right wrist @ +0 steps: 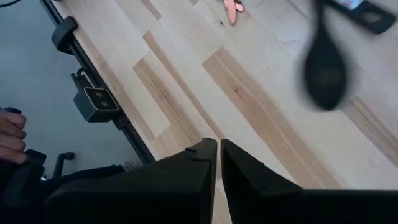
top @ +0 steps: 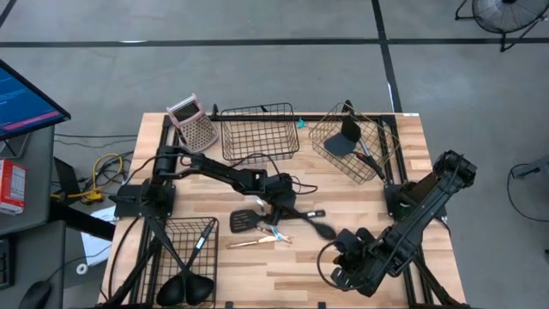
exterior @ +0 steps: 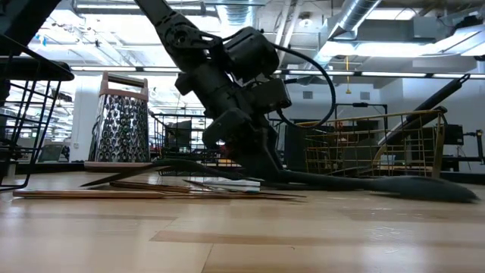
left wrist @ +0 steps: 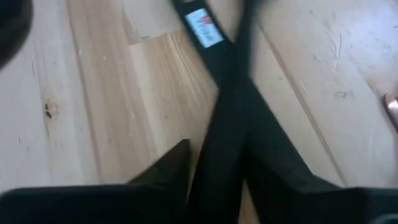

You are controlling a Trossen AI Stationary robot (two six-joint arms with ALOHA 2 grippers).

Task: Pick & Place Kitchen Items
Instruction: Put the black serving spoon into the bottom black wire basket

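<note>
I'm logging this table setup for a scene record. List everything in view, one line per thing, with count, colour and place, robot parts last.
Utensils loose on the table: several, black with two slim copper-coloured pieces, mid-table around the left gripper.
Black wire basket: one, far edge, centre.
Copper wire basket: one, far right, holding a black turner.
Black wire basket, near left: one, with black ladles hanging out over its near side.
Box grater: one, pink-trimmed metal, far left.
Table: one, light wood.
Left gripper: one, dark, down at a black handle mid-table, fingers either side of it.
Right gripper: one, dark, shut, near right edge, holding nothing.
</note>
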